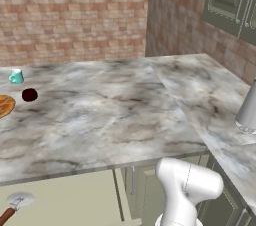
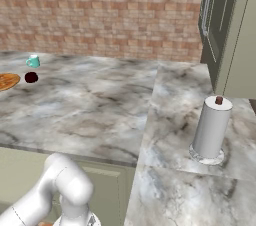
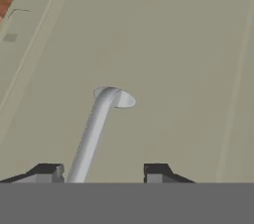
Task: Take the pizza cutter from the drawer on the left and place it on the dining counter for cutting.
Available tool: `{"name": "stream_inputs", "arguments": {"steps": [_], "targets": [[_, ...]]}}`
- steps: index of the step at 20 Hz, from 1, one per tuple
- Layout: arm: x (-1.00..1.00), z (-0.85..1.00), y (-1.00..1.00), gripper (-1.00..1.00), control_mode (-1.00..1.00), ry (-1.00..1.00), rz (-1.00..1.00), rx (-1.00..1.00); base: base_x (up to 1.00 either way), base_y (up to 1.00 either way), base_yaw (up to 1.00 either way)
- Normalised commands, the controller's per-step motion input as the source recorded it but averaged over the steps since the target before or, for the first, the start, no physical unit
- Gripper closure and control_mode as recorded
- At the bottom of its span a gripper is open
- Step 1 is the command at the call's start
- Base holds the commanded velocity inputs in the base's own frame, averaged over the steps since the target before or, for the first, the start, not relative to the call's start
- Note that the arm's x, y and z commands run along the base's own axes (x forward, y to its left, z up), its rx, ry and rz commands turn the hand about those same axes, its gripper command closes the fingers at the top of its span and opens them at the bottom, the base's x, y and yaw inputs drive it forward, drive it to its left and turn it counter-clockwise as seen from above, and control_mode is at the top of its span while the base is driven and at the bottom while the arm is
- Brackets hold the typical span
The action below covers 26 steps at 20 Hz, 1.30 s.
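The drawer stands pulled out under the dining counter, its pale inside in the lower left of the left base view. The pizza cutter lies in it, silvery head up, reddish-brown handle toward the frame's edge. In the hand view the sage-green drawer front faces me, and its slim silver bar handle runs down between my fingertips. My gripper is open around that bar, which passes close to the left fingertip with a gap to the right one. The arm bends down below the counter edge.
On the counter's far left sit a dark red ball, a teal cup and an orange pizza. A paper towel roll stands on the right wing. Green wall cabinets hang at the right; brick wall behind.
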Motion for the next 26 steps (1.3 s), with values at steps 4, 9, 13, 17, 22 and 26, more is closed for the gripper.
{"name": "stream_inputs", "arguments": {"steps": [4,9,13,17,22,26], "targets": [[-0.32,0.00,0.00,1.00,-1.00,0.00,0.00,0.00,0.00,0.00,0.00],[-0.25,0.00,0.00,1.00,-1.00,0.00,0.00,0.00,0.00,0.00,0.00],[-0.24,0.00,0.00,1.00,-1.00,0.00,0.00,0.00,0.00,0.00,0.00],[-0.23,0.00,0.00,1.00,-1.00,0.00,0.00,0.00,0.00,0.00,0.00],[-0.24,0.00,0.00,1.00,-1.00,0.00,0.00,0.00,0.00,0.00,0.00],[-0.24,0.00,0.00,1.00,-1.00,0.00,0.00,0.00,0.00,0.00,0.00]]}}
